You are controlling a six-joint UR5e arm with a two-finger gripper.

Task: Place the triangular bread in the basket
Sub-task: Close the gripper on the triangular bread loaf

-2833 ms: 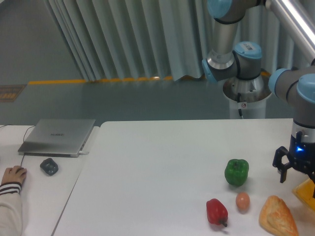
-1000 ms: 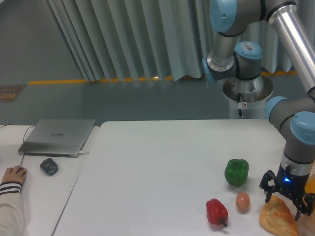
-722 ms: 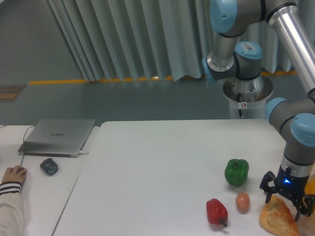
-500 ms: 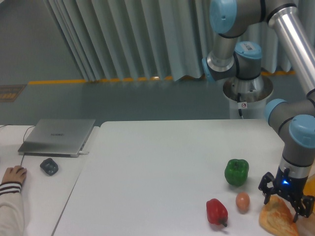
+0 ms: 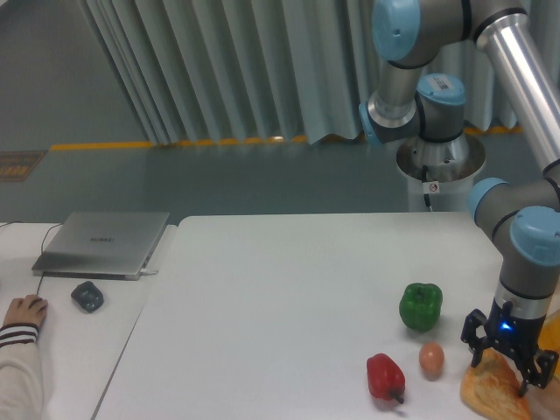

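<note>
The claw (image 5: 507,360) has come lower than it was a few seconds back, when it hung up by the right edge of the table (image 5: 289,297); now it sits right down over the top end of the triangular bread (image 5: 488,395), its dark fingers (image 5: 476,339) spread apart on either side of the pastry's tip, a small blue light glowing between them; whether the fingers actually touch the crust I cannot tell. Over the last second it has only eased down a shade more. The bread lies flat at the table's near right corner, where it lay before. Of the basket (image 5: 552,334) only a sliver of orange shows at the right edge, just behind the arm's wrist. The small tan egg (image 5: 430,359) sits just left of the bread, the red pepper (image 5: 385,376) beside that, the green pepper (image 5: 421,305) a little further back; none has shifted. On the far left the laptop (image 5: 103,242), the mouse (image 5: 87,296) and a person's hand (image 5: 24,309) are as they were.
</note>
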